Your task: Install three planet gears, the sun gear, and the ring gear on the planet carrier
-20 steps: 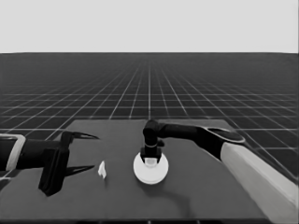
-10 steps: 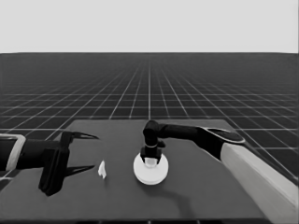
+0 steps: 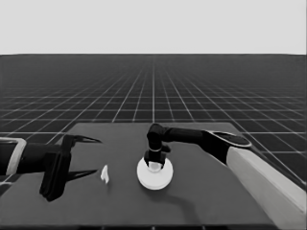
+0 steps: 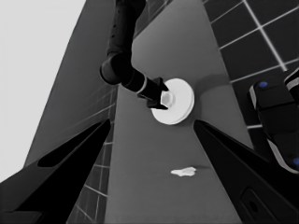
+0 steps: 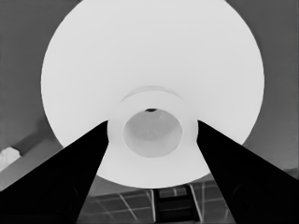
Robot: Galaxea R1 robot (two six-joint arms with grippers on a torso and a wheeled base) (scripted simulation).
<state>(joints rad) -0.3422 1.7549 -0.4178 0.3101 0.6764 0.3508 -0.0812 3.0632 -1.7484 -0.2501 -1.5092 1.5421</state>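
- Right gripper point(image 3: 154, 164), two long black fingers, clamped on the raised centre hub of the big white stepped round disc with the small hole, aka the larger round part point(image 3: 154, 173). In the right wrist view, dark wedges hugging both sides of that hub point(image 5: 152, 132), hole sitting right between them.
- Larger round part sitting mid-table, slightly right of centre, apparently flat on the dark table point(image 3: 201, 191). No small toothed gears or smaller round part showing anywhere, so presumably all tucked underneath already. Just a guess from what's visible though.
- So probably the last step: seating the larger part down over the stack.
- To do it well: keep the disc level, no tilt, press straight down. Maybe a tiny twist if teeth don't mesh, can't see them from here.
- Only let go once the rim looks even all round. Left wrist view shows the edge pretty flush, hard to be sure.
- Open the fingers gently and lift straight up, otherwise risk dragging the disc off-centre by the hub.
- Left gripper point(image 3: 79, 158) parked over the table's left end, fingers spread wide, holding nothing.
- Thin white piece point(image 3: 105, 174) lying just beside it, between left gripper and the disc, well clear. Leave alone.
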